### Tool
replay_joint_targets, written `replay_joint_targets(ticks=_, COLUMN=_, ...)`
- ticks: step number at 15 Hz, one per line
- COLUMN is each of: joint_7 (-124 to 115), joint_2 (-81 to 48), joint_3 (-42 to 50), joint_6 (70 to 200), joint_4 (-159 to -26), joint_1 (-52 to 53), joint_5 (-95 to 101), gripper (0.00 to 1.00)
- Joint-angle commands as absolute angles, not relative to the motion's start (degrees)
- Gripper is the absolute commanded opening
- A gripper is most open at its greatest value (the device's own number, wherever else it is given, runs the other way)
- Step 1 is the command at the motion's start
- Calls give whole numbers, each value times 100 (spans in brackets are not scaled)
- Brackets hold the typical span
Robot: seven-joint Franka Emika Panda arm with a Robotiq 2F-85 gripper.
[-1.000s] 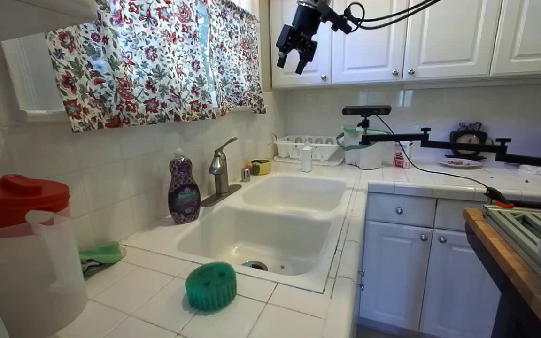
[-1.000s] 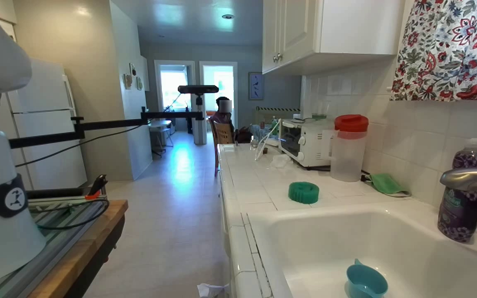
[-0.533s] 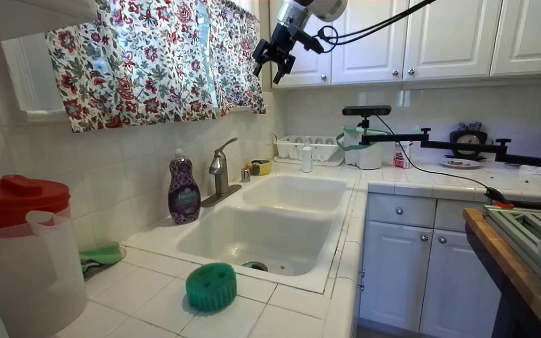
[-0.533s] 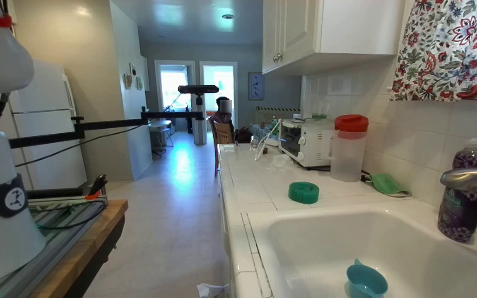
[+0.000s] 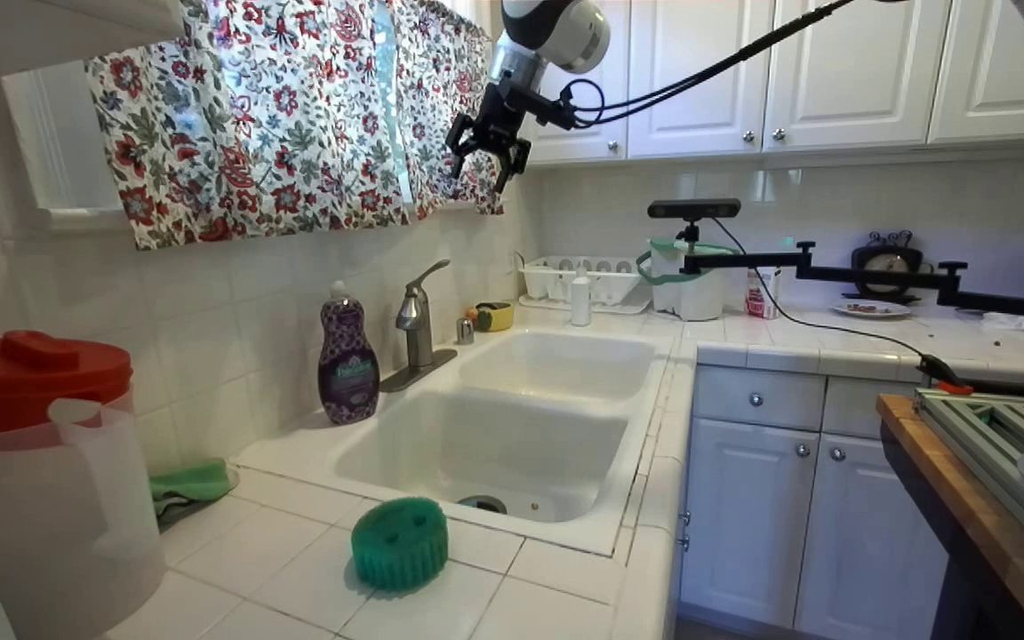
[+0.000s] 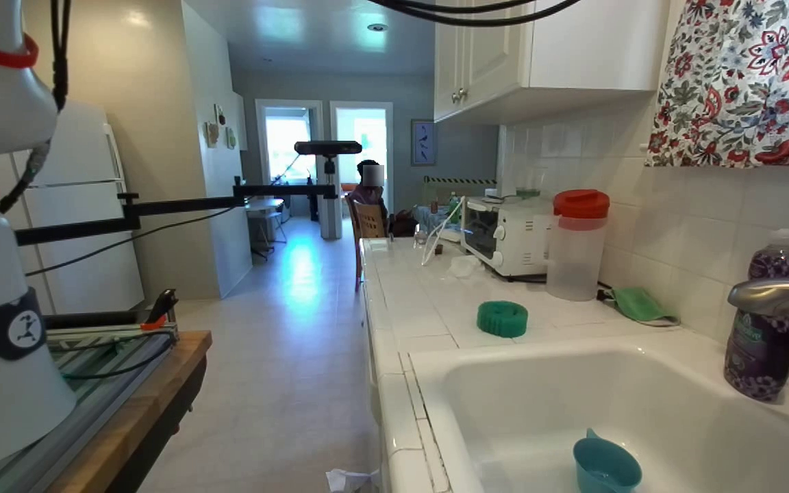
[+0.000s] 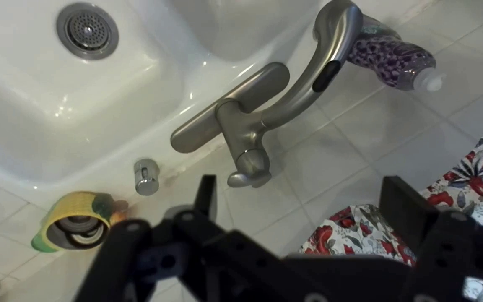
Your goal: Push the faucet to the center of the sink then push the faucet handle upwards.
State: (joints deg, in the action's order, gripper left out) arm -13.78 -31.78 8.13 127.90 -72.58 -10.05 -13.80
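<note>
In the wrist view the lower part of the gripper was blurred and ran off the bottom edge, covering part of the curtain behind it. Its fingers stood wide apart, released. The arm left the frame just above the gripper in an exterior view. The sink, well below the gripper, ran past the top and left edges of the wrist view. The cup in it was cut off at the bottom in an exterior view. The yellow thing left of the gripper in the wrist view was perhaps a small pot, its contents hard to make out.

The faucet stood at the sink's back rim, beneath the gripper and well apart from it. In an exterior view most of it lay past the edge, the spout crossing in front of the bottle. It was brushed grey with soft highlights, upright on an oblong plate. The spout was turned away from the gripper, toward the bottle. The handle rose at a slant on top in an exterior view; in the wrist view it lay nearest the gripper, foreshortened to a rounded stub.
</note>
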Motion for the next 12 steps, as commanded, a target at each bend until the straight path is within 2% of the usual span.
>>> replay_joint_targets(ticks=1, joint_7=-2234, joint_2=-3749, joint_3=691, joint_6=12251, joint_4=-6365, joint_1=-1035, joint_5=-1524, gripper=100)
replay_joint_targets(ticks=2, joint_7=-2428, joint_2=-3814, joint_3=677, joint_6=12160, joint_4=-6259, joint_1=-1007, joint_5=-1511, gripper=100)
replay_joint_targets(ticks=3, joint_7=-2051, joint_2=-3504, joint_3=703, joint_6=12478, joint_4=-6809, joint_1=-970, joint_5=-1397, gripper=100)
replay_joint_targets(ticks=9, joint_7=-2338, joint_2=-3678, joint_3=693, joint_6=12317, joint_4=-6520, joint_1=-972, joint_5=-1397, gripper=100)
replay_joint_targets(ticks=12, joint_7=-2238, joint_2=-4220, joint_3=491, joint_6=11917, joint_4=-5905, joint_1=-1187, joint_5=-1616, gripper=100)
